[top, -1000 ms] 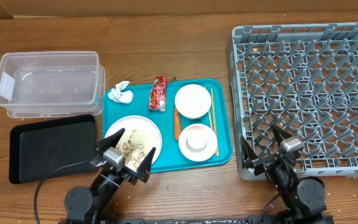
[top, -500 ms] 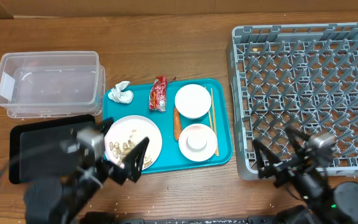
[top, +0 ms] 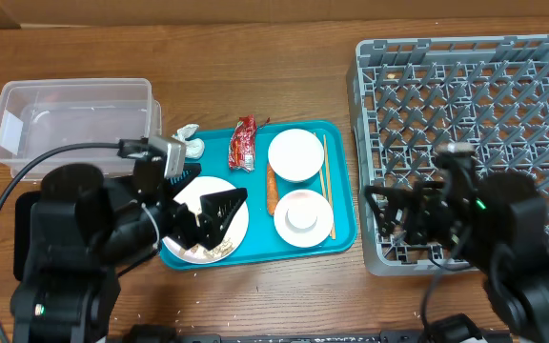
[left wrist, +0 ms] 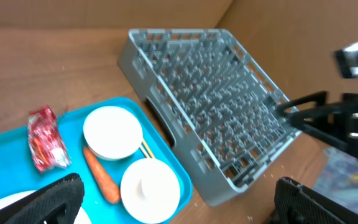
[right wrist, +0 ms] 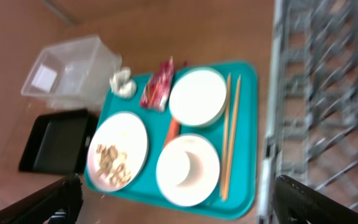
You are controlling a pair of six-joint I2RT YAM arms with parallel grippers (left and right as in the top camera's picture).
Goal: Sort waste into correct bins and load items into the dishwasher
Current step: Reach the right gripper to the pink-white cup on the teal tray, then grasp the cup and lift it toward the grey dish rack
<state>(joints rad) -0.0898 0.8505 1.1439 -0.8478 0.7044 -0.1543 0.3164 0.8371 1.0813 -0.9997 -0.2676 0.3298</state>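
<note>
Red crinkled plastic snack wrapper [top: 243, 145]: likely light, slippery, crushable; best pinched across its middle. Left gripper [top: 205, 197] and right gripper [top: 382, 220] both spread wide, holding nothing.

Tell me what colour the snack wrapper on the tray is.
Red; the snack wrapper shows best in the left wrist view.

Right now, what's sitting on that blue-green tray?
On the teal tray: a plate of food scraps, a white bowl, another bowl holding a small cup, a carrot stick, chopsticks, a red wrapper and a tissue. Whatever lies under the dishes is covered.
</note>
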